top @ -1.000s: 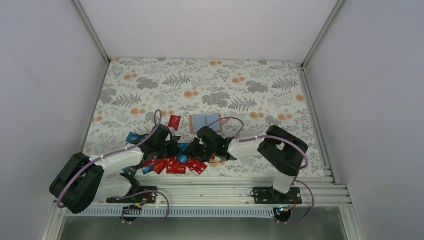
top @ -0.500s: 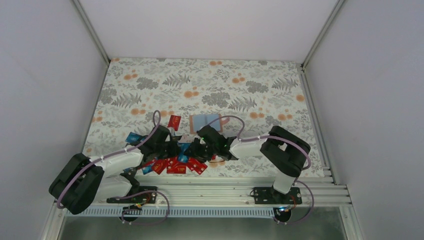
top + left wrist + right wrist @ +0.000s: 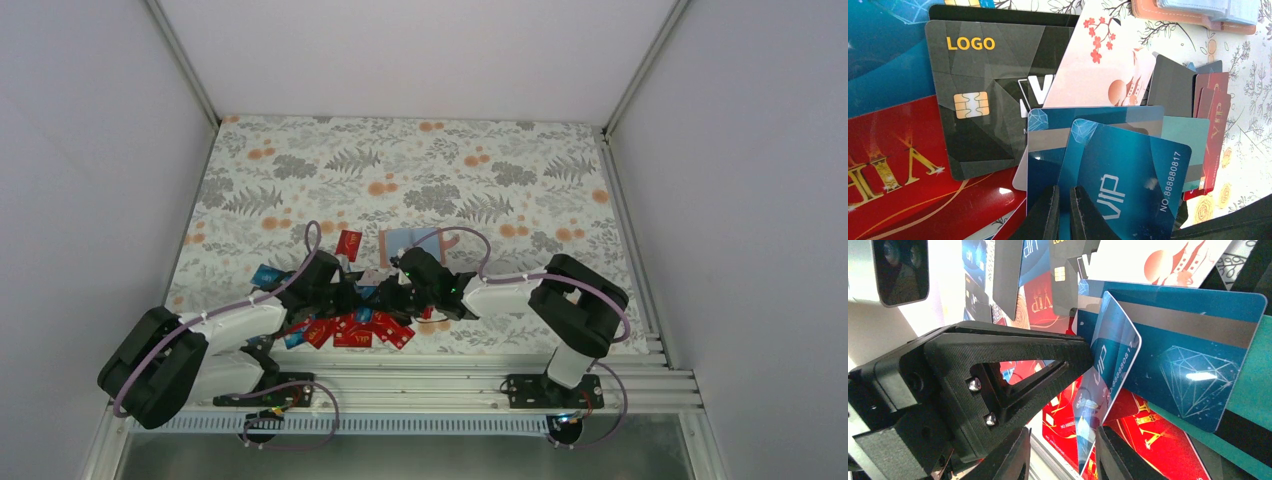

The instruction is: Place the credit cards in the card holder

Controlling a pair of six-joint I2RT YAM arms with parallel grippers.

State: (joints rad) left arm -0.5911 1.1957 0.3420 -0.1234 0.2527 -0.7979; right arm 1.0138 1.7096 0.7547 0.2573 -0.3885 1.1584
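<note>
The left gripper [image 3: 1064, 191] is clamped narrow on the near edge of a blue VIP card [image 3: 1128, 175], one finger pressed on either face. The right gripper [image 3: 1062, 440] meets it from the right. Its jaws stand partly apart on either side of the same card's other end, with a gap showing on one side, so it has no grip on the card yet. Both work over the heap of credit cards [image 3: 350, 328] at the near middle of the floral tablecloth [image 3: 300, 170]. Under the held card lie a blue diamond card [image 3: 1193, 375], a black LOGO card [image 3: 983, 95], a pale pinkish card [image 3: 1103, 70] and red cards [image 3: 893, 170]. The card holder [image 3: 400, 242] lies open just beyond the heap, blue-grey inside up, partly under the right arm's cable.
</note>
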